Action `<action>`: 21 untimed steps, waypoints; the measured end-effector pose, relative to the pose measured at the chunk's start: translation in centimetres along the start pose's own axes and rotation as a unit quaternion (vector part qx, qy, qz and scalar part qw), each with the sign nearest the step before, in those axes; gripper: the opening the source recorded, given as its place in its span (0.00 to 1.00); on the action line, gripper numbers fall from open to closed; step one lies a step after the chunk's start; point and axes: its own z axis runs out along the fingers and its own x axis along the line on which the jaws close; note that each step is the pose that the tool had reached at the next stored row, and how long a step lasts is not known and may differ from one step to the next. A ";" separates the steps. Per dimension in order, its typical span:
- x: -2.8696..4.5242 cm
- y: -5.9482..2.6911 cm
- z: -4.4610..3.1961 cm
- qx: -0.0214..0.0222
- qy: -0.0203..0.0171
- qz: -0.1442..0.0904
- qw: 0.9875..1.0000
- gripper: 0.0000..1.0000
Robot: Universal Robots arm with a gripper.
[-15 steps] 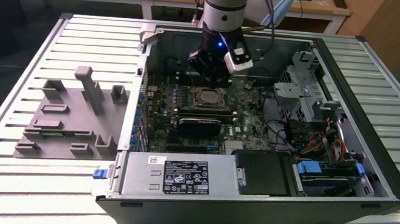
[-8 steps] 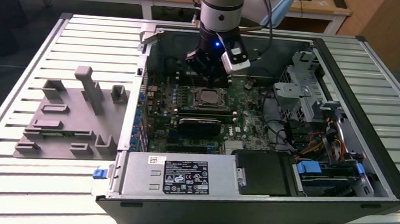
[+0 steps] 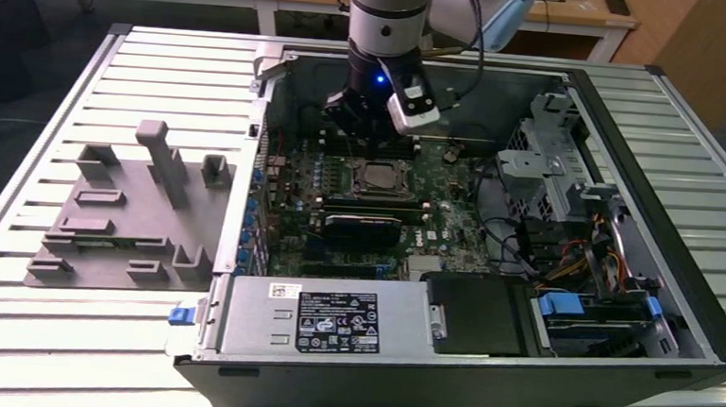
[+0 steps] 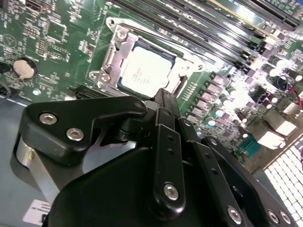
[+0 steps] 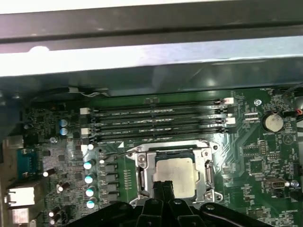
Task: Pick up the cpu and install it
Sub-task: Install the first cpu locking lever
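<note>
The cpu [image 3: 378,178] is a small silver-topped square lying flat in the metal socket frame [image 5: 142,177] on the green motherboard [image 3: 445,209], inside the open computer case. In both wrist views the cpu [image 4: 147,71] [image 5: 179,172] sits just beyond the fingertips. My gripper [image 3: 373,147] hangs a little above the far side of the socket. Its black fingers are pressed together at the tip, gripper [image 4: 162,93] [image 5: 163,185], and nothing is between them.
A grey plastic fixture [image 3: 123,217] lies on the slatted table at the exterior view's left. Inside the case are memory slots [image 5: 156,120], a black block [image 3: 361,228] below the socket, the power supply [image 3: 318,319], and a drive cage with cables [image 3: 554,177]. The case walls [image 3: 264,141] ring the board.
</note>
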 end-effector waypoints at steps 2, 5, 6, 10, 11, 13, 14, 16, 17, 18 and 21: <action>0.31 -0.03 -0.01 0.000 0.000 0.000 1.000 0.11; 0.77 -0.08 -0.02 0.000 0.000 0.000 1.000 0.11; 0.93 -0.09 -0.02 0.000 0.000 0.000 1.000 0.11; 1.70 -0.17 -0.04 0.000 0.000 0.000 1.000 0.11; 1.89 -0.19 -0.05 0.000 0.000 0.000 1.000 0.11; 2.28 -0.23 -0.06 0.000 0.000 0.000 1.000 0.11; 2.47 -0.25 -0.06 0.000 0.000 0.000 1.000 0.11; 2.90 -0.29 -0.07 0.000 0.000 0.000 1.000 0.11; 3.08 -0.31 -0.08 0.000 0.000 0.000 1.000 0.11; 3.27 -0.33 -0.09 0.000 0.000 0.000 1.000 0.11; 3.86 -0.39 -0.10 0.000 0.000 0.000 1.000 0.11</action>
